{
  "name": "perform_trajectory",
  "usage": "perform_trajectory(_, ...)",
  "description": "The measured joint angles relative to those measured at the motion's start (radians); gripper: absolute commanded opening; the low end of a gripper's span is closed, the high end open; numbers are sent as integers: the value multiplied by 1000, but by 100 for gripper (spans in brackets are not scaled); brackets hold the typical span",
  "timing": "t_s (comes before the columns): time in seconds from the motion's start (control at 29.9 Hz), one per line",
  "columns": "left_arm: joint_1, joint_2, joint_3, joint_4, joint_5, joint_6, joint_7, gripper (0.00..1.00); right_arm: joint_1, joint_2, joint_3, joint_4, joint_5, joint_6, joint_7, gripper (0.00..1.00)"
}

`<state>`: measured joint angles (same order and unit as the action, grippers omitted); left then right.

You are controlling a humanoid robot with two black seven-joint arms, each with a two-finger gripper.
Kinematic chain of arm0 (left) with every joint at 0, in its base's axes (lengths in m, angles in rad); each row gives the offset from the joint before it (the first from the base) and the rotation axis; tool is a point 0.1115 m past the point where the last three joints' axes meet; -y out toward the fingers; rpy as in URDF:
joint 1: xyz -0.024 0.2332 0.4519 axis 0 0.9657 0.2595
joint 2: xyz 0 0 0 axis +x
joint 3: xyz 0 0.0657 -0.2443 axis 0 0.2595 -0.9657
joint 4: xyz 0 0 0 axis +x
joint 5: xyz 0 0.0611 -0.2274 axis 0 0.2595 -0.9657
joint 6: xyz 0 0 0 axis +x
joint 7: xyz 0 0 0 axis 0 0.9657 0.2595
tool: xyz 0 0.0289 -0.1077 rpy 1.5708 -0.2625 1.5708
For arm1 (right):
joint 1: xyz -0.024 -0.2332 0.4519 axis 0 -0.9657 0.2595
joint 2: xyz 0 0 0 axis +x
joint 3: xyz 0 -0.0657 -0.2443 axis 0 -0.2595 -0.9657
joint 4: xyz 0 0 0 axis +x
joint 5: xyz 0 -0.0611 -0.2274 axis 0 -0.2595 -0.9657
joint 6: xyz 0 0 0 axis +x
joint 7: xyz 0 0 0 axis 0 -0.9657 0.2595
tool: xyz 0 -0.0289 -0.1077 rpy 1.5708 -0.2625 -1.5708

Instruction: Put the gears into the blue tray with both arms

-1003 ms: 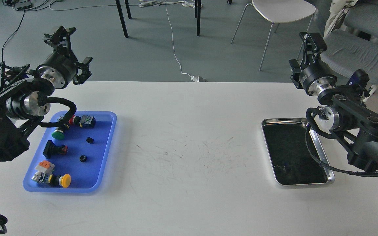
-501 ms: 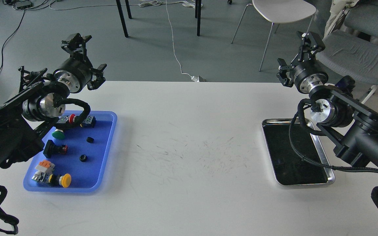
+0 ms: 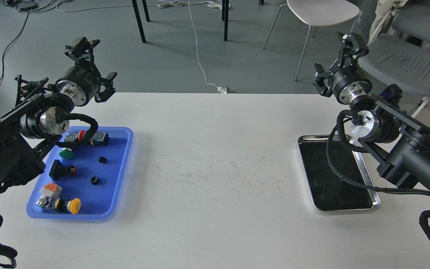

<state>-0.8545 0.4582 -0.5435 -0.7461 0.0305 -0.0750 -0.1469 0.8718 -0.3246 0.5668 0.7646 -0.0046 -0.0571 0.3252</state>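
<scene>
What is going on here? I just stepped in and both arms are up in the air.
Nothing is being handled right now. The left gripper and right gripper are both raised near the table's far edge, open and empty. Two gears lie in the blue tray among coloured push buttons. The steel tray on the right looks empty, so the placing of gears into the blue tray seems to be done.
</scene>
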Motion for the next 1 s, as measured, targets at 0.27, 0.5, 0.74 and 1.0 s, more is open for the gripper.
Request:
perform_trajectory(0.27, 3, 2, 0, 0, 0, -40, 4, 98, -2, -1, -2, 5, 0, 0, 0, 99)
perform_trajectory(0.5, 3, -8, -8, 9, -8, -50, 3, 99, -4, -2, 0, 5, 0, -2, 0, 99)
perform_trajectory(0.74, 0, -8, -9, 10, -11, -46, 1, 98, -7, -2, 1, 3, 0, -3, 2, 99)
perform_trajectory(1.0, 0, -8, -6, 11, -12, -44, 3, 98, -8, -1, 0, 9, -3, -2, 8, 99)
